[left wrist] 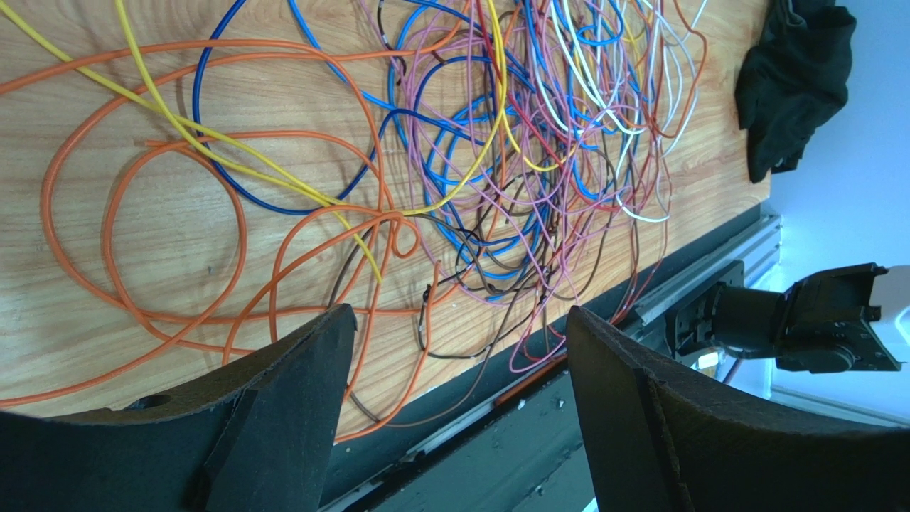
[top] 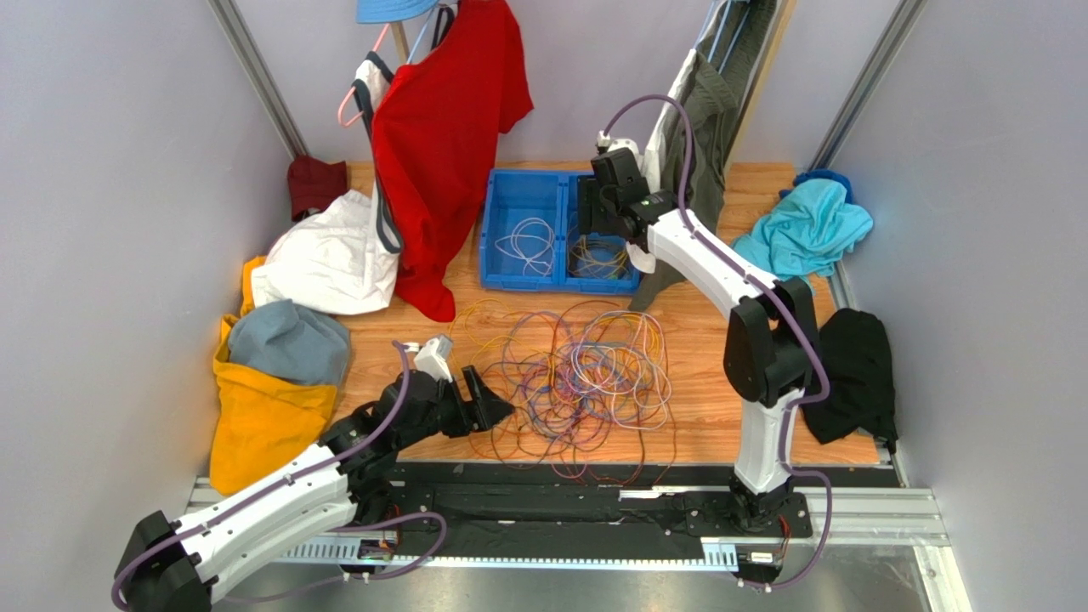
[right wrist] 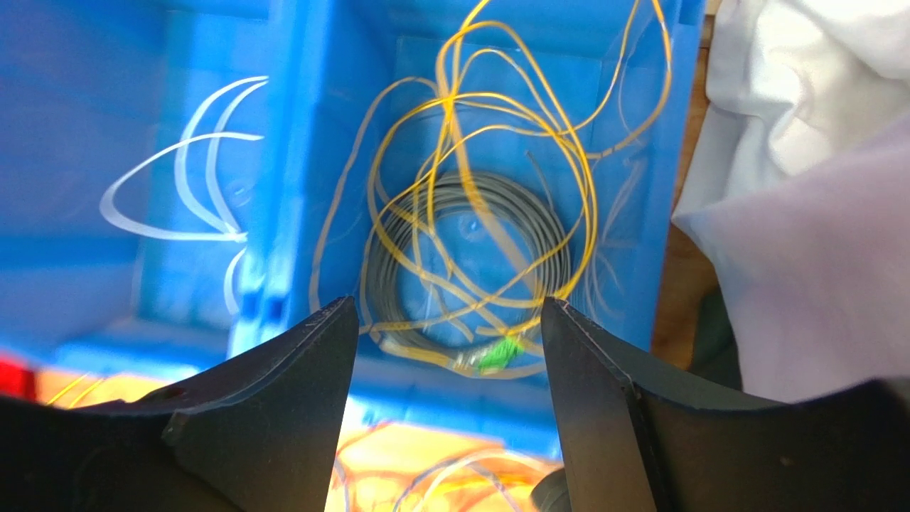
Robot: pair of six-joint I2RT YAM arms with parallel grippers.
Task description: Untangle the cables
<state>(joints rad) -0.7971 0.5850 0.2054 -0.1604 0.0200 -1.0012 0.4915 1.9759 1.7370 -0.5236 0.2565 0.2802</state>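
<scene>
Wooden table [top: 715,427]: runs from the arms' rail to the back wall, with clothing round its edges.
Clothing: a red shirt [top: 447,121] hangs at the back left. A white garment [top: 326,262] and a yellow one [top: 262,421] lie on the left, and a teal cloth [top: 805,230] and a black cloth [top: 856,370] on the right.
Tangle: the cables [top: 581,376] lie in one knotted heap of loops at the table's middle, in front of the bin. They are orange, yellow, blue, purple, red and white, with wide orange loops on the left side.
Blue bin [top: 492,236]: sits at the back centre and has two compartments.
Left gripper [left wrist: 459,320]: hovers low at the heap's left edge, fingers well apart with nothing between them.
Right gripper [right wrist: 449,309]: is poised above the bin's right compartment, fingers spread and holding nothing.
Right compartment: a yellow cable [right wrist: 470,128] lies in loose loops over a grey coil [right wrist: 534,229].
Left compartment: holds a white cable [right wrist: 182,181].
Green plug [right wrist: 493,355]: lies at the near edge of the grey coil.
</scene>
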